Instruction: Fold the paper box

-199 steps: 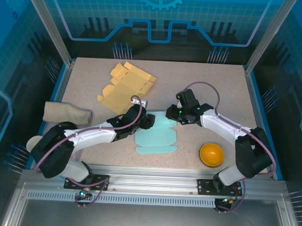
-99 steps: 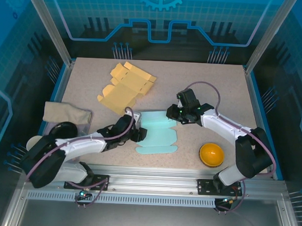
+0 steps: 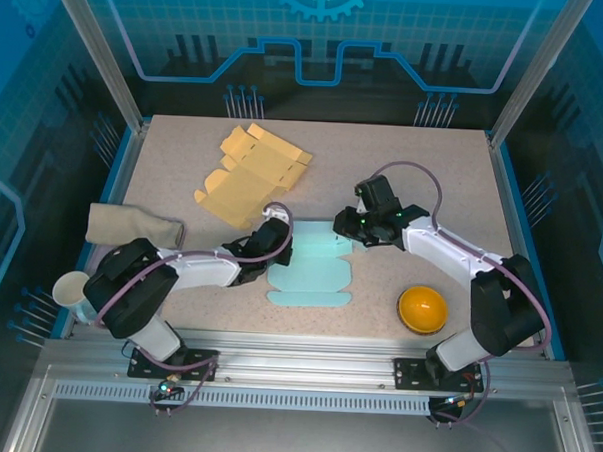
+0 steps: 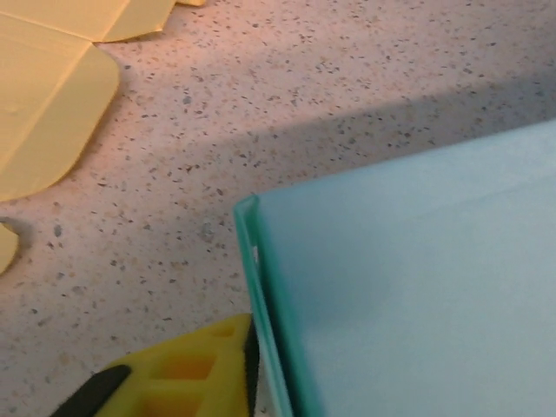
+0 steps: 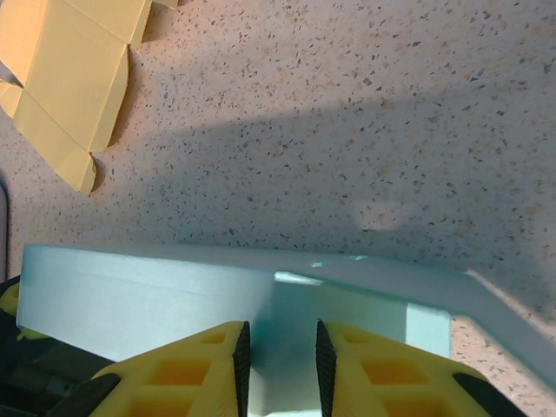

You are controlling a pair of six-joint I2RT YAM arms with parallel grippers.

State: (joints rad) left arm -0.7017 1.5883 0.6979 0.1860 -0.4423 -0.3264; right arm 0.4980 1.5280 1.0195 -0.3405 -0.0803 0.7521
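Observation:
The paper box [image 3: 312,271] is a light teal blank lying partly folded in the middle of the table. My left gripper [image 3: 278,245] is at its left edge. In the left wrist view one yellow finger [image 4: 178,378] has its black pad against the box's raised edge [image 4: 261,287], the panel hides the other finger, and the gripper [image 4: 269,352] is closing on that edge. My right gripper [image 3: 343,228] is at the box's far right corner. Its jaws [image 5: 278,360] stand narrowly open, with a teal flap [image 5: 287,317] between the pads.
A flat yellow paper blank [image 3: 249,174] lies at the back left, close to the left arm. An orange dome [image 3: 422,308] sits at the front right. A beige cloth [image 3: 131,226] and a white cup [image 3: 71,289] lie at the left edge.
My left gripper has swung in onto the box's left edge and is closing from wide open. The right gripper has stayed in place, its jaws easing slightly apart.

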